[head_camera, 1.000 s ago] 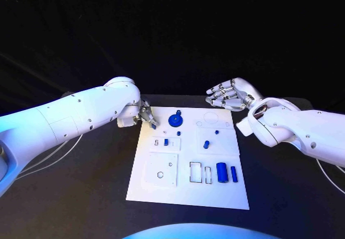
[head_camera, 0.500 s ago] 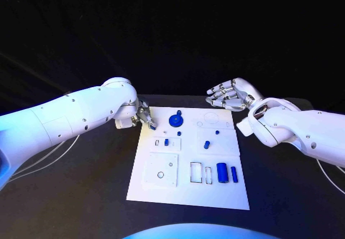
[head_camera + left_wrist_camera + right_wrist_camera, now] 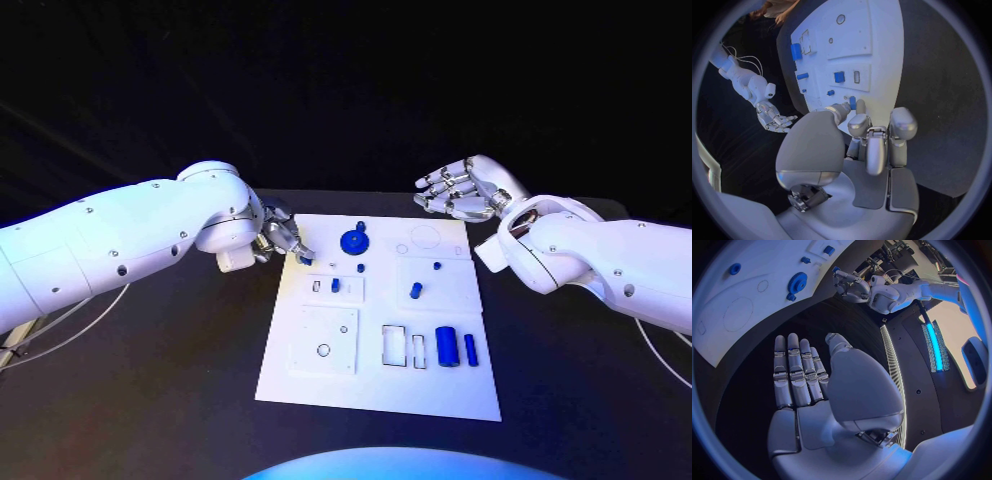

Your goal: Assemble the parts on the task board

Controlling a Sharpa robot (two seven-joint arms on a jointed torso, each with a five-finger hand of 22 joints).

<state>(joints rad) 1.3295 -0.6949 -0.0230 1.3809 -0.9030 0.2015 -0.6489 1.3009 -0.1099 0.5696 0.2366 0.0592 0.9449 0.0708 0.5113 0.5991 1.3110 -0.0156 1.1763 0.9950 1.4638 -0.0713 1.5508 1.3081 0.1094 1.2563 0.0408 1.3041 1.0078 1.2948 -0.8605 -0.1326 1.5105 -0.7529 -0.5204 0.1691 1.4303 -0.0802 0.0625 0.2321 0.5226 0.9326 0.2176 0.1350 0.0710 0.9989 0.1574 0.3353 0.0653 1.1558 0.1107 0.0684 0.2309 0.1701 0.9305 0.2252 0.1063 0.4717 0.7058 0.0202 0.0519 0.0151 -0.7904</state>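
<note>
Lying flat in the middle of the black bench [image 3: 159, 390], the white task board [image 3: 378, 385] carries small blue parts: a gear [image 3: 351, 241] near its far edge, short pegs farther in, and a cylinder [image 3: 447, 347] beside a slim bar [image 3: 469, 348] toward the near right. The left hand [image 3: 281, 238] sits at the board's far left corner, its fingers [image 3: 852, 106] pinched together on a small blue piece [image 3: 852, 102], just beside the gear. The right hand [image 3: 462, 192] hovers off the board's far right corner, palm angled down, fingers apart and holding nothing. Much of the pinched piece is hidden by the fingertips, so its shape is hard to make out.
</note>
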